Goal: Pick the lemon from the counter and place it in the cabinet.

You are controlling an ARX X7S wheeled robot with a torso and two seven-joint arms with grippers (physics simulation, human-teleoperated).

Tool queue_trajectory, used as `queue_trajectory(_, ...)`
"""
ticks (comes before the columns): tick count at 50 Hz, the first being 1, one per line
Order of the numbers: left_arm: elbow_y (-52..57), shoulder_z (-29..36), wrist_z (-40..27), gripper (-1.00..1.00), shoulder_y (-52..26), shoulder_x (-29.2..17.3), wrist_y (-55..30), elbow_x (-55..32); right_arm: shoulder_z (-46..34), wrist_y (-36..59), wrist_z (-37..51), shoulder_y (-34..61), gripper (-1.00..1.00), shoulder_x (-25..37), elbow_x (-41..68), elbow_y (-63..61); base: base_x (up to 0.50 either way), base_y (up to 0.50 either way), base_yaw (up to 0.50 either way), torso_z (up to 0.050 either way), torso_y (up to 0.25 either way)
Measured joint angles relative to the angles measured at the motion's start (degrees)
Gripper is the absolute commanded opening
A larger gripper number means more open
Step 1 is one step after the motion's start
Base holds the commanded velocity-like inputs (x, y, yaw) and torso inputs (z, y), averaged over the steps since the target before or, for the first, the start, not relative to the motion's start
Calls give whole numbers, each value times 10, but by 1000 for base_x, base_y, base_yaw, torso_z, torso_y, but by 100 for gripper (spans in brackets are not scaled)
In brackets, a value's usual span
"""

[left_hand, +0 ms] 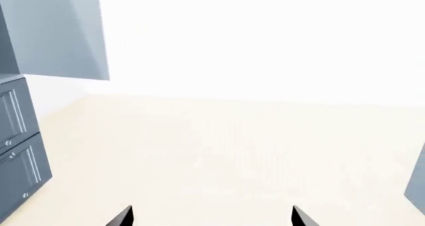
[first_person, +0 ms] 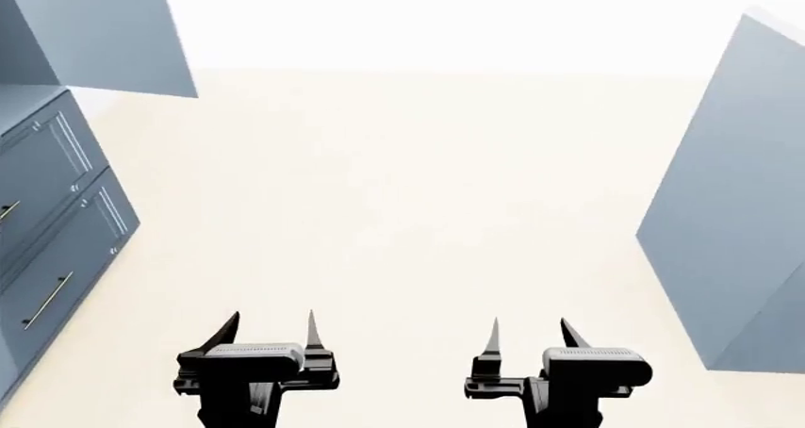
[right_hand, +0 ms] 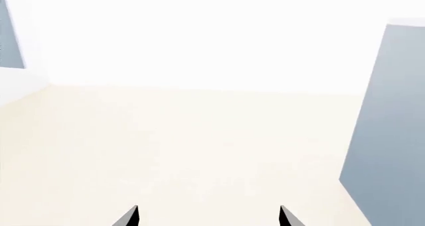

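The lemon is out of view in all three views. The floor (first_person: 402, 192) is a broad bare cream-white surface spreading ahead of both arms. The pale blue-grey cabinet (first_person: 57, 221) stands at the left, with panelled fronts and slim metal bar handles; the left wrist view shows it too (left_hand: 19, 146). My left gripper (first_person: 271, 321) is low in the head view, open and empty, its tips apart over the floor (left_hand: 212, 146). Beside it, my right gripper (first_person: 529, 324) is open and empty as well. Only the dark fingertips (left_hand: 126, 216) (right_hand: 131, 216) show in the wrist views.
A plain blue-grey panel (first_person: 107, 32) hangs above the cabinet at the upper left. Another tall blue-grey panel (first_person: 742, 221) stands at the right, also seen in the right wrist view (right_hand: 391, 131). A white wall (first_person: 440, 18) closes the far side.
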Motion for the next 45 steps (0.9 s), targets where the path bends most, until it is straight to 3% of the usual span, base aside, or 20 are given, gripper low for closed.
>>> queue_trajectory(20, 20, 5, -15, 100, 4, -9, -33, -4, -16, -1, 16, 1, 100, 9, -29, -15, 0, 0, 0, 0, 0)
queue_trajectory(33, 164, -33, -54, 100, -55, -57, -247, -71, -9, 144, 46, 91, 100, 11, -52, -108, 0, 0, 0, 0, 0)
queue_trajectory(45, 197, -65, -50, 100, -253, -97, -463, -166, 14, 318, 27, 274, 100, -2, -13, -130, 0, 0, 0, 0, 0)
